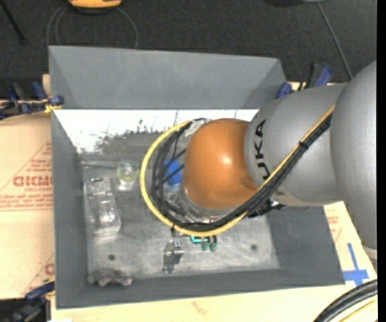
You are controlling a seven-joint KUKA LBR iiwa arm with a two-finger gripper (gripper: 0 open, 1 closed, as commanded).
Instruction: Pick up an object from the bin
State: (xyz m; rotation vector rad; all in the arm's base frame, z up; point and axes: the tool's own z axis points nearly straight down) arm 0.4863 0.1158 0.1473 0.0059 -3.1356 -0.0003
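Orange wrist cover (216,163) tops the gripper (173,255), its width impossible to tell; centre squarely over one item before closing

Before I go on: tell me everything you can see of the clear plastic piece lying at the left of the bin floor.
The clear moulded plastic piece is see-through and oblong, with ridged edges that catch the light, like an empty blister pack. It lies flat on the floor of the grey metal bin close to the left wall, its long side running back to front. A small round pale-green thing sits by its far end; whether they touch cannot be told. It lies apart from the arm.
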